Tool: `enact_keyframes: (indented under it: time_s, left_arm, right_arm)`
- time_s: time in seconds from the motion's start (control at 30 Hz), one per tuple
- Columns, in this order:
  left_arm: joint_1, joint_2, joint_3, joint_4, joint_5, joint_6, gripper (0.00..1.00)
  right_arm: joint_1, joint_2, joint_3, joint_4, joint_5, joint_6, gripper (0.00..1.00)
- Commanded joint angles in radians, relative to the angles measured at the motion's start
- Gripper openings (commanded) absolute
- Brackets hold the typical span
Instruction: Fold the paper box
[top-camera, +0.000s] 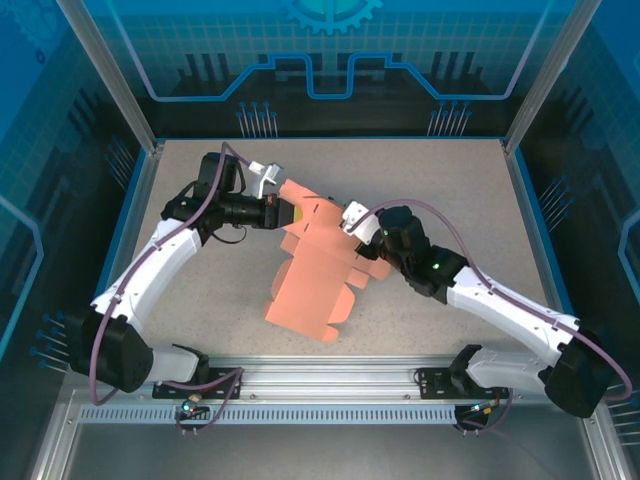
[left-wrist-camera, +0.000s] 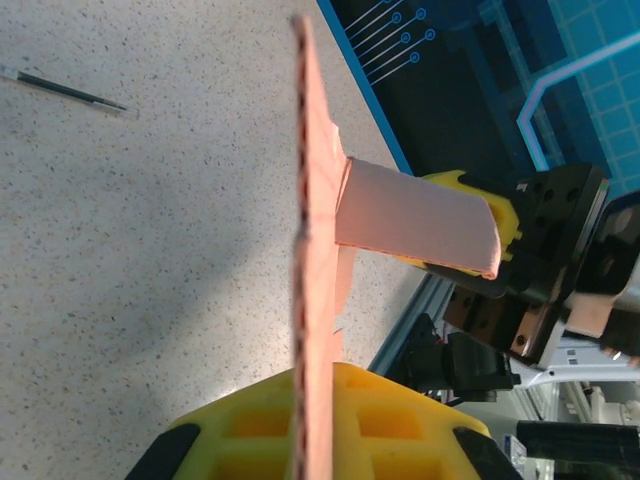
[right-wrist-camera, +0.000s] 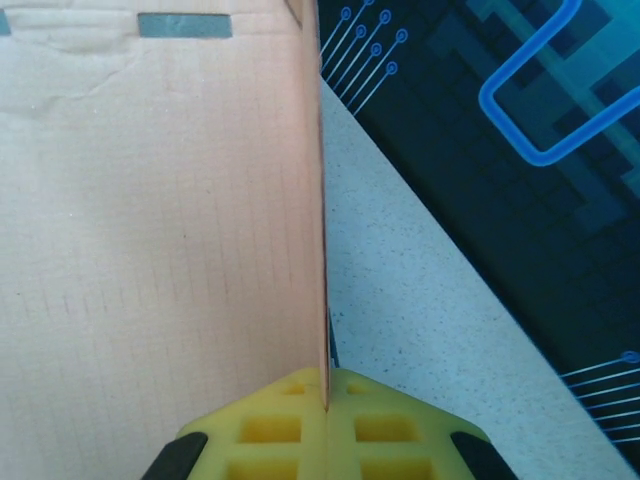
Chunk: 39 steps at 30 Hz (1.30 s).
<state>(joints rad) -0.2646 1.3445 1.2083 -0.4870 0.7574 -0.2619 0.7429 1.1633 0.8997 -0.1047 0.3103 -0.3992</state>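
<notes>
Table (top-camera: 450, 180) is the biggest thing, grey and speckled. Paper box (top-camera: 312, 285) is a flat pink sheet in the middle of the top picture, held up between both arms. To fold it well, I think the arms should hold firm and turn slowly along the crease, so the thin card does not tear. Its long side runs from upper middle to lower middle, with the low end pointing at the bottom of the frame. Left gripper (top-camera: 287, 214) has its fingers pinched tight on the sheet's upper left edge. Right gripper (top-camera: 358, 226) is pinched tight on a flap at the right. Pen (left-wrist-camera: 70, 88) lies small in the upper left of the left wrist picture.
</notes>
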Motion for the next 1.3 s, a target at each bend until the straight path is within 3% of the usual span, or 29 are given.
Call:
enact_keyframes:
  time_s: [0.0,0.23,0.47,0.67,1.03,1.27]
  left_arm:
    - [0.010,0.018,-0.009,0.084,-0.041,0.051,0.06]
    - [0.010,0.095,-0.015,0.054,-0.105,0.097,0.17]
    - [0.022,0.125,-0.009,0.033,-0.205,0.111,0.38]
    - [0.044,0.097,0.000,0.014,-0.292,0.105,0.49]
    - [0.024,0.039,0.048,-0.002,-0.255,-0.072,0.54]
    - [-0.097,-0.042,-0.192,0.281,-0.353,-0.248,0.56]
  right_arm:
    - [-0.036,0.025,0.069,-0.182,-0.210,0.091,0.00]
    - [-0.103,0.093,0.125,-0.323,-0.339,0.152,0.00]
    - [-0.168,0.169,0.163,-0.397,-0.436,0.206,0.00]
    - [-0.205,0.247,0.193,-0.434,-0.423,0.247,0.00]
    - [-0.292,0.350,0.268,-0.492,-0.380,0.299,0.00]
    - [-0.320,0.391,0.313,-0.543,-0.341,0.314,0.00]
